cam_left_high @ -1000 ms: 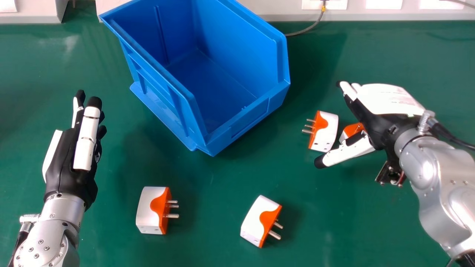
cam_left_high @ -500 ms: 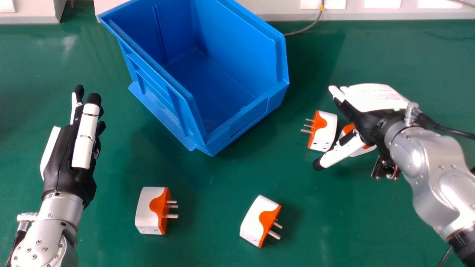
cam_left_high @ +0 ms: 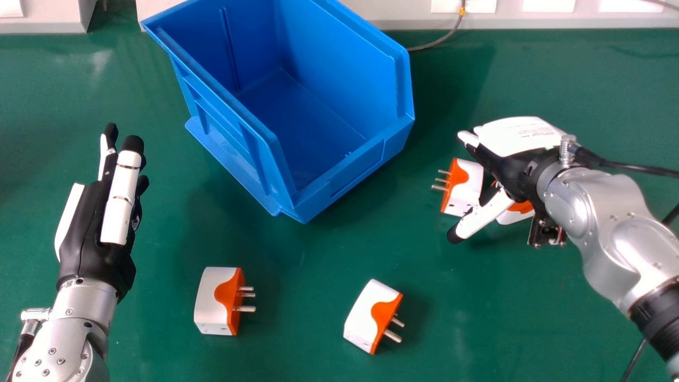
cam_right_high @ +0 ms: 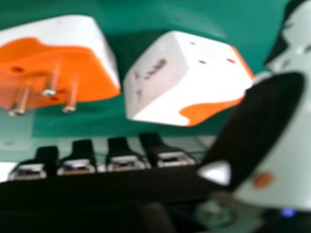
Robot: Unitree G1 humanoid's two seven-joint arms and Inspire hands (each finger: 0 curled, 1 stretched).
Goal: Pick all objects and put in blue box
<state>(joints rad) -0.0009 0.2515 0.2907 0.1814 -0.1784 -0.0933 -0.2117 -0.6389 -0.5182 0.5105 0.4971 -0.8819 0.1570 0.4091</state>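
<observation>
In the head view the right hand [cam_left_high: 517, 140] hovers palm down, fingers straight, partly over two white-and-orange plug adapters: one [cam_left_high: 467, 185] under its fingers and thumb, another [cam_left_high: 517, 212] largely hidden beneath the hand. The right hand view has its thumb [cam_right_high: 269, 141] beside a white adapter [cam_right_high: 199, 82], and a pronged one [cam_right_high: 63, 63] farther off; nothing is held. Two more adapters lie on the table, one [cam_left_high: 212, 302] at front left and one [cam_left_high: 368, 318] at front centre. The blue box [cam_left_high: 339, 127] has a bare floor. The left hand [cam_left_high: 95, 233] is open at the left.
A grey-white ledge [cam_left_high: 530, 25] runs along the back of the green table [cam_left_high: 297, 345], with a thin cable [cam_left_high: 443, 40] coming down from it behind the box. The box's front corner stands between the two hands.
My right hand has moved left in the head view, farther over the adapters there, and more of the hindmost-right adapter shows behind its thumb. The left hand has shifted slightly left.
</observation>
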